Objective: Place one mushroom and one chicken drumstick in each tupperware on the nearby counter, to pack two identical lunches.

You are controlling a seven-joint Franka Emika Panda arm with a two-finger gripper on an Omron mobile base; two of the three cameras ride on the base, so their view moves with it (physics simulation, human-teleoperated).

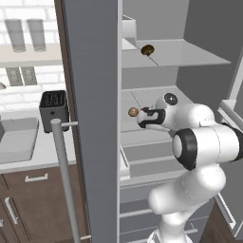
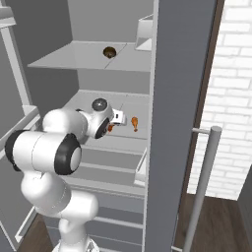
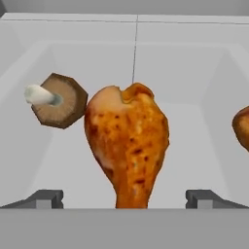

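A: Gripper [image 3: 124, 198]: jaws wide, empty, one fingertip either side of the drumstick [image 3: 127, 146]. Best closed low on the narrow bone end, squarely, before lifting.

B: Drumstick: centred between the jaws, thick end pointing away, on the fridge shelf [image 3: 194, 141].

A: Just beyond, left: mushroom [image 3: 58, 99], cap touching the drumstick, or nearly so. Worth avoiding on the lift.

B: Right edge: second drumstick [image 3: 241, 127]. Upper shelf: second mushroom [image 1: 147, 49]. Far left: counter [image 1: 47, 147], toaster [image 1: 53, 110].
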